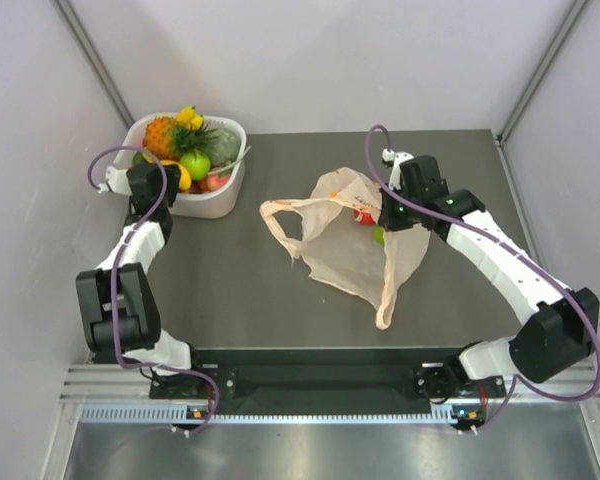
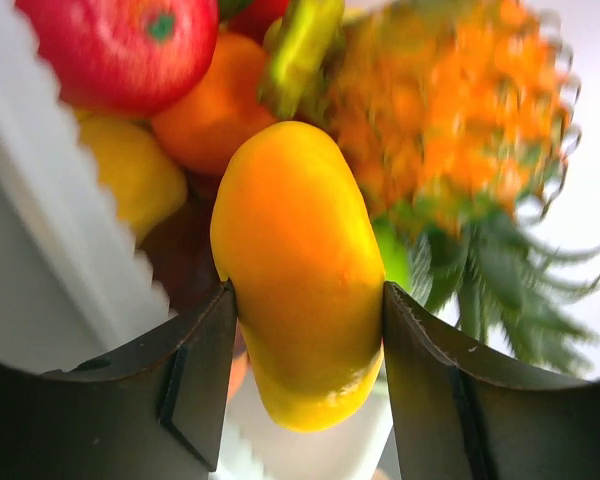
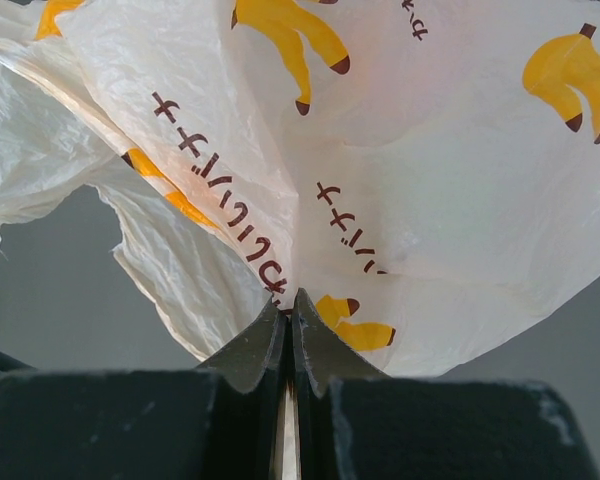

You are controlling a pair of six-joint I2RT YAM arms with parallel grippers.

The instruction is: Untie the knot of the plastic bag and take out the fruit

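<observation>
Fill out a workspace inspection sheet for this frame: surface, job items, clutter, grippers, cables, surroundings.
Surface: dark grey table.
Job's things: plastic bag lies slack right of centre, handle loops loose and untied; red and green pieces inside it; pineapple and bananas in the white tub; mango held at the tub.
Clutter: green apple and grey-green melon in the tub.
Grippers: left gripper shut on the mango; right gripper shut on bag film.
Cables: purple cables loop off each arm.
Surroundings: pale walls; metal rail at the near edge.
</observation>
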